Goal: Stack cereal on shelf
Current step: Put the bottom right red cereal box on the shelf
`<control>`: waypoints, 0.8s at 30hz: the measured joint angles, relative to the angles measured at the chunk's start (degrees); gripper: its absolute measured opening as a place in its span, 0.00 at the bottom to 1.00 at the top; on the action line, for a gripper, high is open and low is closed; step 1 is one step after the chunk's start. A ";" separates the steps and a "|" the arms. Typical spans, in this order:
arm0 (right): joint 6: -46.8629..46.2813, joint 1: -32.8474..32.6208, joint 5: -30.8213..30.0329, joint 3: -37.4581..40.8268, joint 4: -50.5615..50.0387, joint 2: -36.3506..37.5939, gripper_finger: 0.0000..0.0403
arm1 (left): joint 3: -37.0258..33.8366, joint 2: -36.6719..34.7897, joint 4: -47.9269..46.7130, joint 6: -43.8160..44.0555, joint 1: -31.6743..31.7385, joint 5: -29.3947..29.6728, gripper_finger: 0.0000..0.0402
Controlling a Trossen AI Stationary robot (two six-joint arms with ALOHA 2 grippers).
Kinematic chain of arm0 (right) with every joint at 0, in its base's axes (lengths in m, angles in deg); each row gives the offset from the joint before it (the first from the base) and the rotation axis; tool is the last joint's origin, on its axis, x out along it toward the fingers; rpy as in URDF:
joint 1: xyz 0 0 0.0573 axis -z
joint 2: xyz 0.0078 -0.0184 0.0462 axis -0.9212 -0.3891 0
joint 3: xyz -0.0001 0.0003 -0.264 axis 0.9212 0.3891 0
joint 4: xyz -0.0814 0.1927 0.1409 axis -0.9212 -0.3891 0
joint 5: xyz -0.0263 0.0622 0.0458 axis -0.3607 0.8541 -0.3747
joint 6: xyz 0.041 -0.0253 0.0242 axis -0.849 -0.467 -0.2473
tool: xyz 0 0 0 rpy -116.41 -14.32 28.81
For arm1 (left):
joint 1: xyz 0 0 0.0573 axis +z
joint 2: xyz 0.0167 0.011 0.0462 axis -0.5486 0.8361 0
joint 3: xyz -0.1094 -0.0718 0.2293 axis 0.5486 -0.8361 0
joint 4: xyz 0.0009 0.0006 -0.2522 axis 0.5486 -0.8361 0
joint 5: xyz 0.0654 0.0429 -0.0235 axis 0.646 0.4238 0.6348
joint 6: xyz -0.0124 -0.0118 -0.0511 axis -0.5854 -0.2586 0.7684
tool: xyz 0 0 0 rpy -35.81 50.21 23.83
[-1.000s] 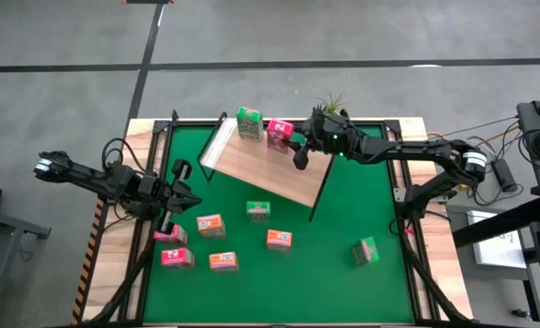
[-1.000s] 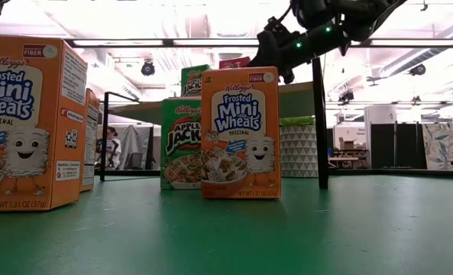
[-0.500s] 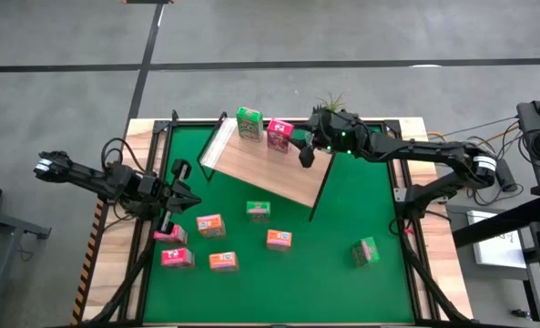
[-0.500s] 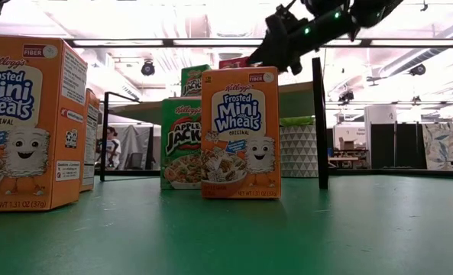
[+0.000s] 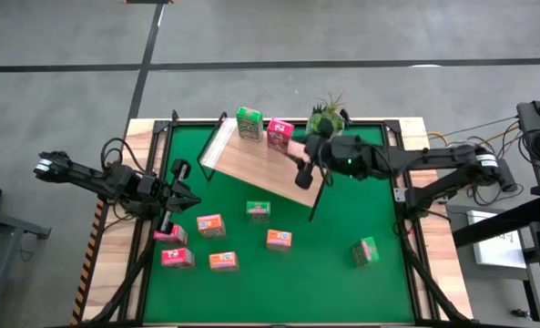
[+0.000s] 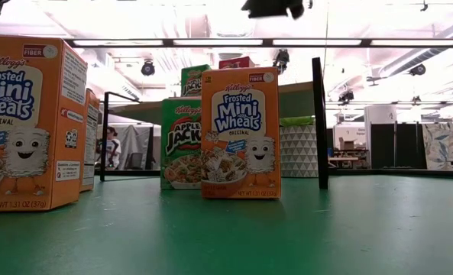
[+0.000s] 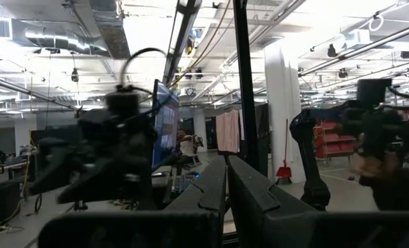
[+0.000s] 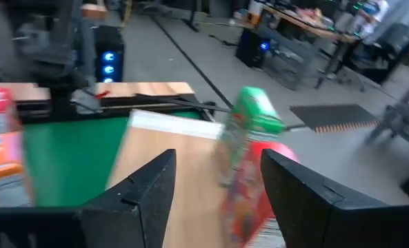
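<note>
shelf [image 5: 265, 169] holds green box [image 5: 248, 122] & pink-red box [image 5: 280, 133].

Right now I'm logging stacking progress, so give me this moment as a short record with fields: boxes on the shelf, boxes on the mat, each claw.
shelf: light-wood board, lying at an angle across the far half of the green mat
boxes on shelf: two, green box and pink-red box, side by side at its far edge
boxes on mat: seven, six near the left claw and a lone green one to the right
right claw: open, empty, above the shelf's right part
left claw: shut, at the mat's left edge, holding nothing
plant: beyond the shelf
</note>
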 joint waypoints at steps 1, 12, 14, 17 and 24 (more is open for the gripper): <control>0.01 -1.16 -0.07 -0.62 -0.11 -0.26 0.48 | 0.00 0.02 0.00 0.00 0.01 0.00 0.00; 1.05 -5.23 -5.09 -1.87 -0.70 -7.87 0.22 | 0.00 -0.33 0.00 -0.09 0.00 0.00 0.00; 0.62 -4.87 -7.06 -1.88 -0.84 -9.78 0.16 | 0.00 -0.39 0.02 -0.11 0.00 0.00 0.00; 1.05 -4.63 -10.45 -1.88 -0.77 -12.57 0.08 | 0.00 -0.42 0.00 -0.13 0.02 0.00 0.00; 2.29 -3.22 -15.07 -2.64 -0.84 -18.60 0.02 | 0.00 -0.42 0.00 -0.14 0.00 0.00 0.00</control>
